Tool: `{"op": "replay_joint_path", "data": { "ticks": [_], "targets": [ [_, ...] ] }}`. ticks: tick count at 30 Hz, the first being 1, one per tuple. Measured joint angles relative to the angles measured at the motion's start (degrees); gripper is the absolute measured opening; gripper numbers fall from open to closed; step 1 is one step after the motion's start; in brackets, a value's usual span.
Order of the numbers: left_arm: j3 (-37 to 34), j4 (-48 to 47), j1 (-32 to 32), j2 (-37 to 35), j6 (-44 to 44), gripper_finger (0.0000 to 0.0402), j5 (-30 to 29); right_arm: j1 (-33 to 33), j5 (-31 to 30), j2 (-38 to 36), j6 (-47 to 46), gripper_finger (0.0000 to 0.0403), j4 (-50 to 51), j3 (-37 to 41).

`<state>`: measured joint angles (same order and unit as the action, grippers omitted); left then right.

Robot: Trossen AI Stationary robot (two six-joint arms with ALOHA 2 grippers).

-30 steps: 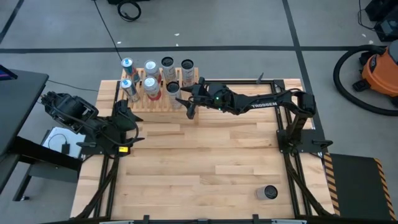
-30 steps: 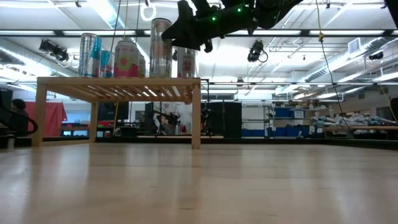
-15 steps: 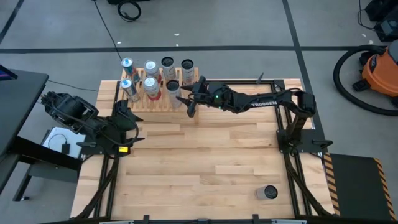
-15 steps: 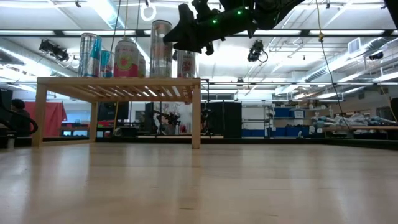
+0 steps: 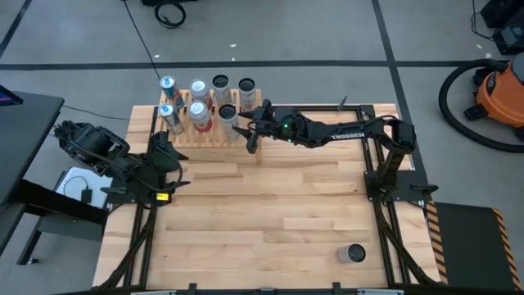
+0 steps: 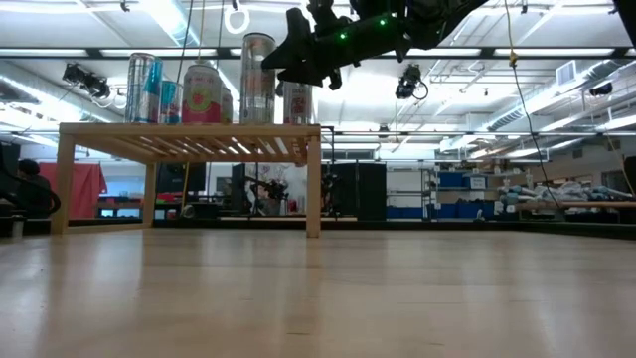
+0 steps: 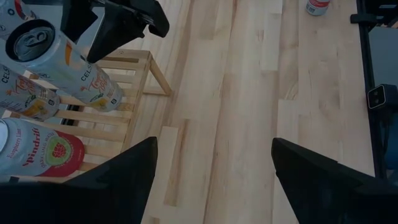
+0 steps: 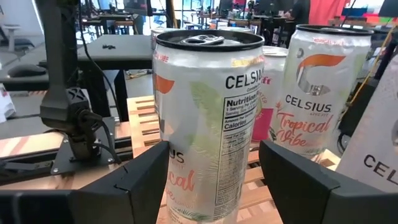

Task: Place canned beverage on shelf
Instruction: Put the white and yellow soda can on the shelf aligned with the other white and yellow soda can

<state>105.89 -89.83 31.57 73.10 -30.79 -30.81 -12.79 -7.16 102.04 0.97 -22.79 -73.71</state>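
Observation:
The shelf stands at the table's far left, a low light-wood rack with a slatted top, and carries several cans. My right gripper reaches level from the right and is part open at the front row's rightmost can, a white Celsius can that stands upright on the slats. My left gripper waits at the table's left edge, near the shelf's front left corner. It is open and its wide-apart fingers have nothing between them. My right gripper has its two fingertips only just at the can, not yet around it, level with the can's upper half as the low view shows. The fingers come level from the table's right. The can stands upright with its bottom on the shelf top.
Other cans crowd close: a Tropical Vibe can and a pink one behind the can at my right gripper, another right beside the far finger. A lone can stands at the table's near right. The bare wood between is free.

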Motion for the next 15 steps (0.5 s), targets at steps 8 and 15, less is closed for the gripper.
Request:
{"op": "replay_joint_path", "data": {
  "ticks": [8,15],
  "targets": [
    [0.0,-0.01,0.0,0.0,0.02,0.0316,0.0,-0.49,3.81,0.02,-1.44,0.0259,-1.15,0.0],
    [0.0,0.0,0.0,0.0,0.02,0.0316,0.0,-0.51,4.21,0.02,-2.49,0.0259,-1.98,0.0]
  ]
}}
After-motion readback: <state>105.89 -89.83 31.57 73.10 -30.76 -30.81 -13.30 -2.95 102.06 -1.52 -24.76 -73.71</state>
